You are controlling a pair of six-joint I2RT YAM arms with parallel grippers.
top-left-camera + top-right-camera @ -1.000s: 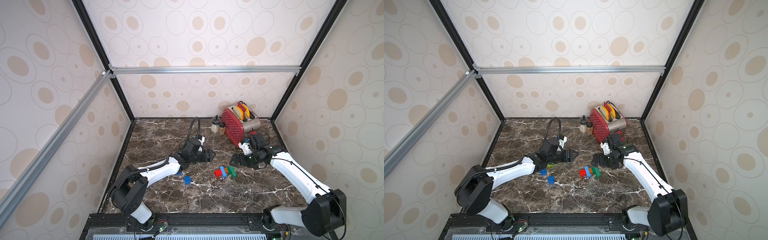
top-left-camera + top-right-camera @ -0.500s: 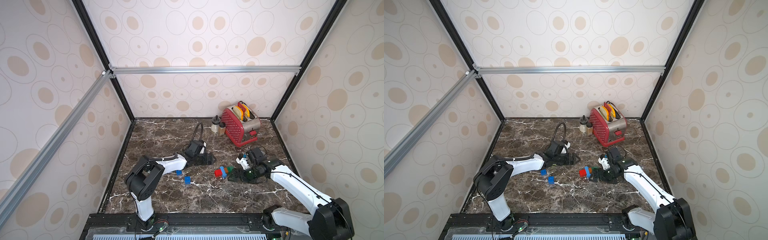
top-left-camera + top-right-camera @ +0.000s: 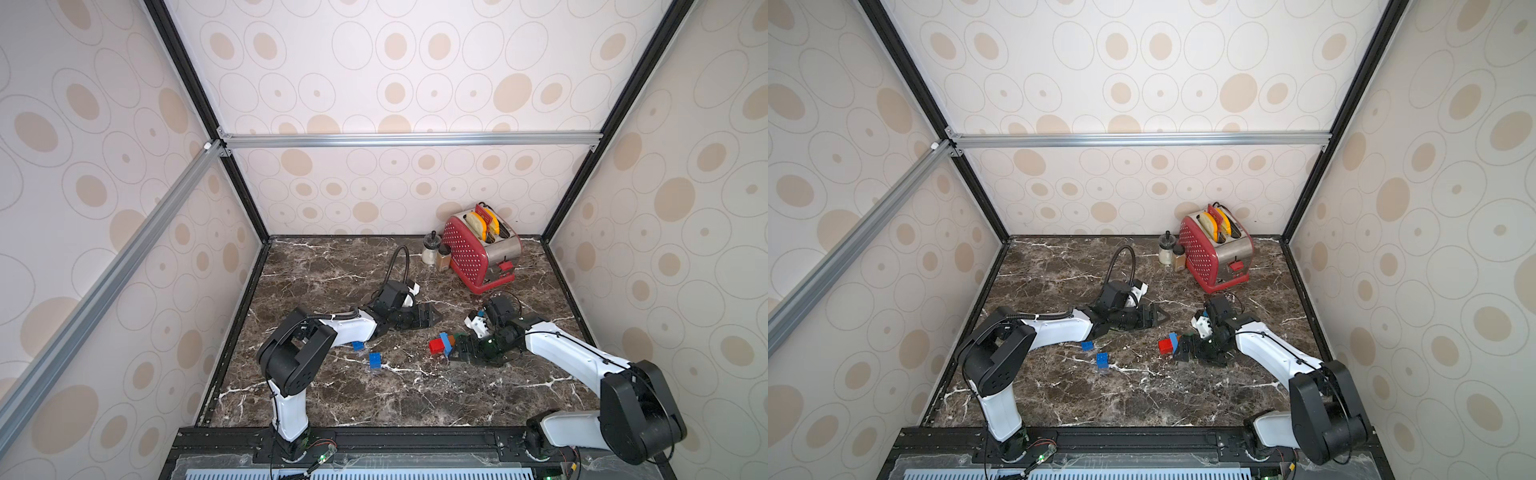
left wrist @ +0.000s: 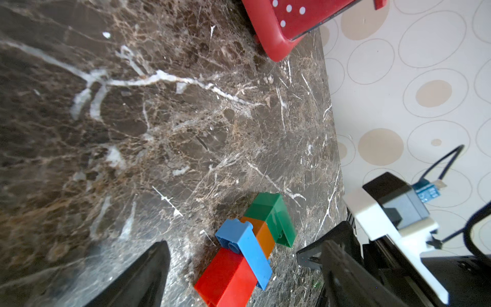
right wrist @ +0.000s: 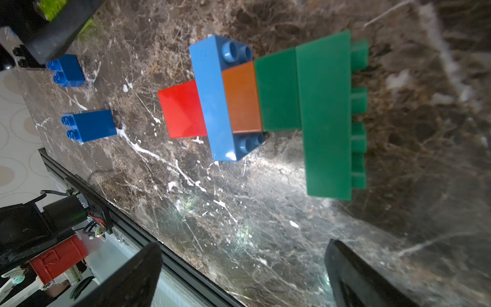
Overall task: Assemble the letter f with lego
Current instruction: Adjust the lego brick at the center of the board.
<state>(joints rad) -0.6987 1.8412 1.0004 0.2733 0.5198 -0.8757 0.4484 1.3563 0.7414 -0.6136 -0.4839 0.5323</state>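
A lego assembly lies flat on the marble: red brick (image 5: 183, 109), light blue oblong (image 5: 212, 98), orange (image 5: 241, 98) and dark green bricks (image 5: 326, 117). In both top views only its red (image 3: 436, 345) and blue end (image 3: 1173, 337) shows. My right gripper (image 3: 456, 353) covers the green end and stands open (image 5: 244, 273) with nothing between its fingers. My left gripper (image 3: 432, 319) is open just behind the assembly, which lies ahead of its jaws (image 4: 244, 243). Two loose dark blue bricks (image 3: 357, 345) (image 3: 375, 360) sit to the left. A lime green brick (image 5: 51, 6) peeks out by the left arm.
A red toaster (image 3: 478, 249) with two small shakers (image 3: 430, 249) beside it stands at the back right of the marble table (image 3: 332, 270). Patterned walls close in the left, back and right sides. The black front rail (image 5: 87, 191) runs along the front edge, well clear of the right gripper.
My right gripper has come forward and down over the green end of the assembly. My left arm has folded at the elbow and its jaws have opened wider, staying near the same spot.
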